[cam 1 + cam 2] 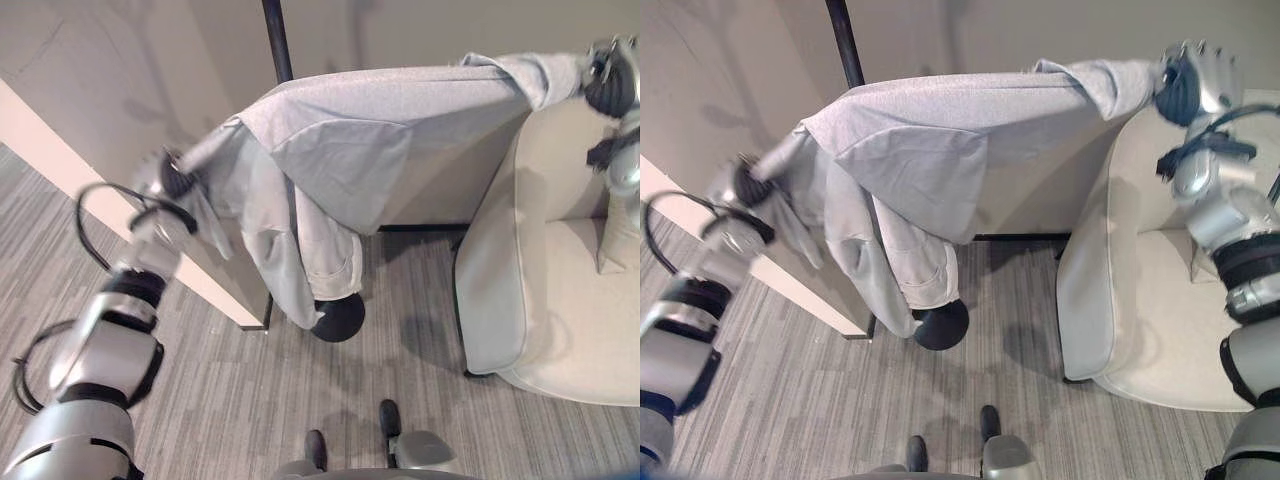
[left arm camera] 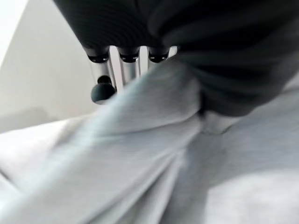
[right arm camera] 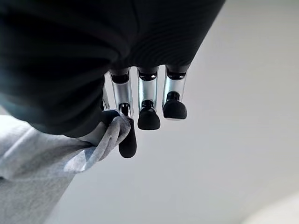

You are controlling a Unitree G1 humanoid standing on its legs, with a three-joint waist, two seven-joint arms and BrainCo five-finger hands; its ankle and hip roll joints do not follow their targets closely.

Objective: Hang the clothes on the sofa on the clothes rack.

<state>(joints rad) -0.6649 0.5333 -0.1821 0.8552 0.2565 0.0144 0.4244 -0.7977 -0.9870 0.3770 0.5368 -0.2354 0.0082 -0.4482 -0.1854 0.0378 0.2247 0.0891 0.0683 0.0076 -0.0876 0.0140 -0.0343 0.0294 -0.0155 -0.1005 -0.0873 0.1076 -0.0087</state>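
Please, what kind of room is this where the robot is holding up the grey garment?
Probably a living room or a lounge set up for testing. A cream sofa stands on grey striped carpet, and a black clothes rack with a round base stands by a plain wall. Both hands hold the grey garment stretched out.

A cream upholstered sofa (image 1: pixel 545 290) stands on grey striped carpet (image 1: pixel 250 400) against a plain beige wall (image 1: pixel 400 30) — its seat cushion pale and smooth. A light partition panel (image 1: pixel 60 160) angles in beside it.
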